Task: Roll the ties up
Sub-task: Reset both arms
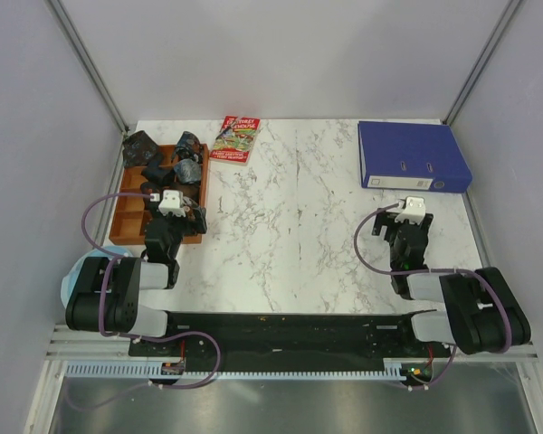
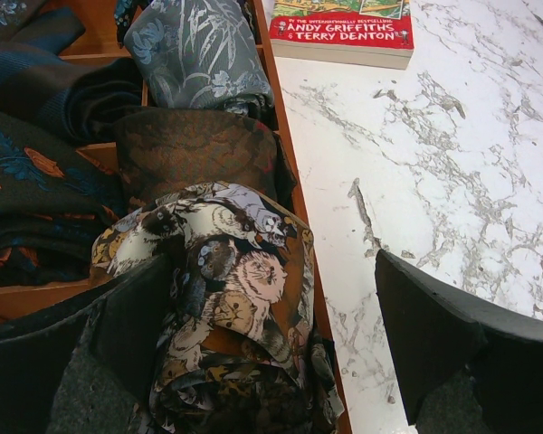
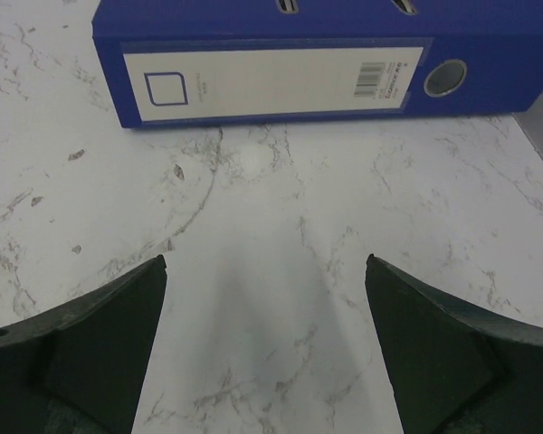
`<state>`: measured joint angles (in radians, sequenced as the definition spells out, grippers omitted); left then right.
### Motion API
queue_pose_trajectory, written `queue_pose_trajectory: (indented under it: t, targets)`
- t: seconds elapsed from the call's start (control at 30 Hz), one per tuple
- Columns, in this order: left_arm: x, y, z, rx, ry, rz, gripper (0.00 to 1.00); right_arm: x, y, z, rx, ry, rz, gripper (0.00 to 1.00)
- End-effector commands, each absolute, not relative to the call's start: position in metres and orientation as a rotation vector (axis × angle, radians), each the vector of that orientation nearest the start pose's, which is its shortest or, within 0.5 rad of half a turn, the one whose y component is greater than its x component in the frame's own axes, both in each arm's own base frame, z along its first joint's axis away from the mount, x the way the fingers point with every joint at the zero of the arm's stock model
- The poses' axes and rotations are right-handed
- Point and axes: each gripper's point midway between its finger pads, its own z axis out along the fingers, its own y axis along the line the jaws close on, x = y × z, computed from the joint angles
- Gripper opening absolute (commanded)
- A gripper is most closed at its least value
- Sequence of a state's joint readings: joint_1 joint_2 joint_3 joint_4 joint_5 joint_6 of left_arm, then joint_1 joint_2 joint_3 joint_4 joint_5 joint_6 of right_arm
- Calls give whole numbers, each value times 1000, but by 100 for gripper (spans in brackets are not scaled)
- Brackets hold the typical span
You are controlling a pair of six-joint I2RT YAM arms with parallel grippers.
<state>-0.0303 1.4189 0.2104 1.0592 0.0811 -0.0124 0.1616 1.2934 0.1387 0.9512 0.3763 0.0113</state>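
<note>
A wooden tray (image 1: 118, 237) at the left holds several rolled ties (image 1: 185, 167). In the left wrist view a cat-patterned tie bundle (image 2: 240, 298) sits at the tray's near right corner. Behind it are a brown roll (image 2: 199, 149) and a grey floral roll (image 2: 195, 54). At the left is a dark tie with orange-red marks (image 2: 18, 172). My left gripper (image 1: 183, 213) is open and straddles the cat-patterned bundle (image 2: 271, 260); its left finger (image 2: 118, 334) is beside the fabric and its right finger (image 2: 452, 334) is over the marble. My right gripper (image 3: 264, 262) is open and empty above bare marble (image 1: 405, 201).
A red-and-green booklet (image 1: 236, 139) lies at the back, right of the tray, and shows in the left wrist view (image 2: 344, 32). A blue binder (image 1: 412, 155) lies at the back right, just ahead of my right gripper (image 3: 271, 81). Grey walls close in both sides.
</note>
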Motion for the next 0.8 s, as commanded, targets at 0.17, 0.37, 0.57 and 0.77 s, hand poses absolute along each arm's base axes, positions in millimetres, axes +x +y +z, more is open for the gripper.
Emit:
queue_pose_trajectory:
  t: [0.17, 0.37, 0.57, 0.77]
  targets:
    - [371, -22, 105, 87, 1659, -65, 100, 365, 13, 107, 5, 1571, -63, 98]
    - [372, -22, 104, 88, 1659, -64, 100, 375, -5, 96, 115, 1656, -143, 98]
    - [371, -22, 104, 86, 1659, -64, 100, 374, -6, 95, 119, 1657, -147, 98]
    - [372, -22, 104, 88, 1659, -64, 100, 375, -6, 95, 116, 1659, -145, 98]
